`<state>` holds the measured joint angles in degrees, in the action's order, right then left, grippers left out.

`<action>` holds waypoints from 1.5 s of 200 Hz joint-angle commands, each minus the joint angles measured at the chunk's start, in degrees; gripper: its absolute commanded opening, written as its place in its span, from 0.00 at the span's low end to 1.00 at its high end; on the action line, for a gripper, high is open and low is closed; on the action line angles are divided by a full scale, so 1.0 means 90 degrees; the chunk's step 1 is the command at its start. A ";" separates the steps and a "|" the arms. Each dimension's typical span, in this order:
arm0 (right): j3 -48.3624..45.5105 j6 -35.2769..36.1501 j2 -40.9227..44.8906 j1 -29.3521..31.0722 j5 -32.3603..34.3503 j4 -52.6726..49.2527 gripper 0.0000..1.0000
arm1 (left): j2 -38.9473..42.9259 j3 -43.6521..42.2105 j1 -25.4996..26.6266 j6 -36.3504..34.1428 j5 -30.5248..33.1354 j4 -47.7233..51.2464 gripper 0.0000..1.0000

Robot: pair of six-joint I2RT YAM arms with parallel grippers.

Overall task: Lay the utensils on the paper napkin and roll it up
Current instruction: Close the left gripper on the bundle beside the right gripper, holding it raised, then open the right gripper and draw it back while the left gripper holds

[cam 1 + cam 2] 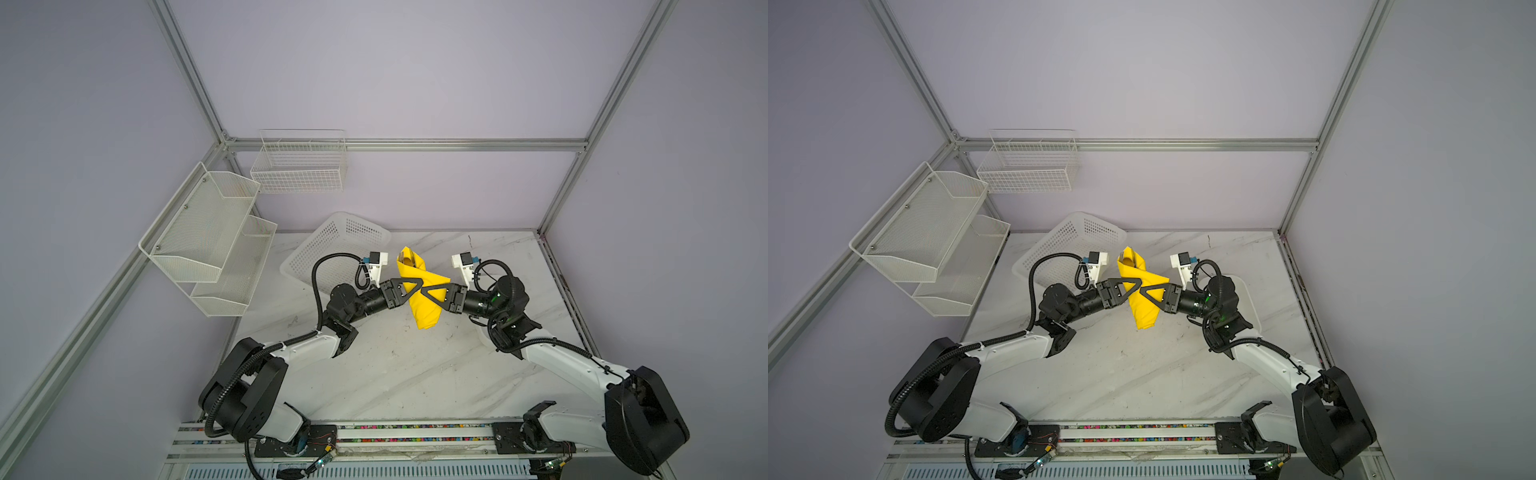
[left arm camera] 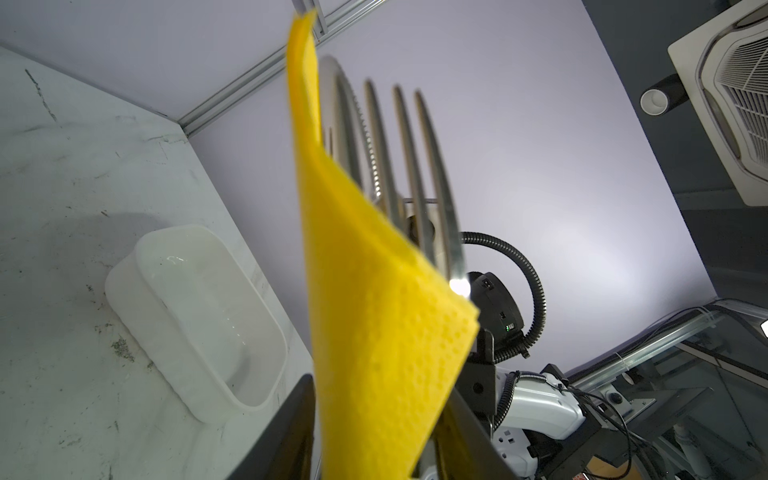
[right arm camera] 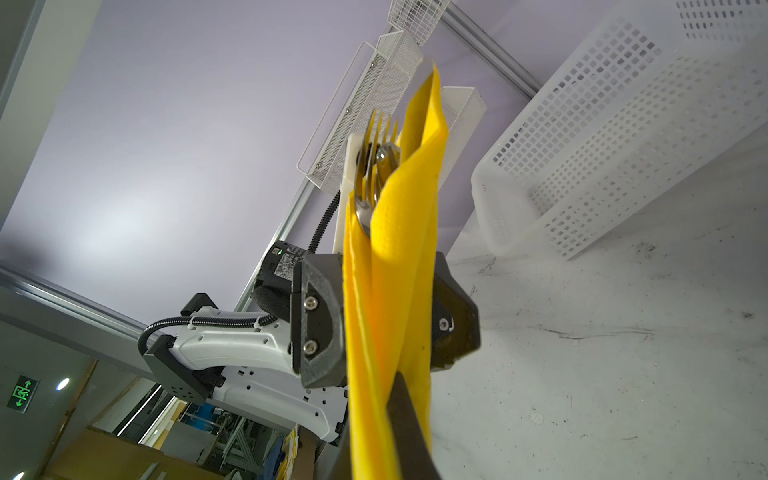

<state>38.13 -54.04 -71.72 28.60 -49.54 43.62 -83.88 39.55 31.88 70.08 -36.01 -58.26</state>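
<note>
Jaws level, tip-to-tip, on paper napkin point(image 1: 424, 313)

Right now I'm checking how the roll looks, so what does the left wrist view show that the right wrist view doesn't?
Only the left wrist view: the white tray and a ceiling vent. Only the right wrist view: the white basket and the wall racks. Both: the yellow napkin wrapped round the fork, whose prongs stick out of the roll.

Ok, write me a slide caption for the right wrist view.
Left gripper clasps the paper napkin rolled around the utensils, fork tines poking out, white basket nearby.
</note>
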 commanded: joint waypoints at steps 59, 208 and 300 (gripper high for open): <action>0.0213 -0.0148 -0.0032 0.0001 -0.0213 0.0613 0.07 | 0.0017 0.0479 -0.0036 0.0249 -0.0214 -0.0713 0.32; 0.0134 -0.0148 0.0070 -0.0003 -0.0111 0.0594 0.11 | -0.0016 0.0383 -0.0041 0.0367 -0.0121 -0.1204 0.13; 0.0109 -0.0083 0.0245 -0.0007 0.0041 0.0337 0.19 | 0.0086 0.0322 -0.0036 0.0337 -0.0066 -0.1315 0.12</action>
<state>38.13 -54.98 -71.59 28.60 -50.02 46.04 -84.44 39.55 31.88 72.93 -36.88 -64.31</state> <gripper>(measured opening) 0.186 0.119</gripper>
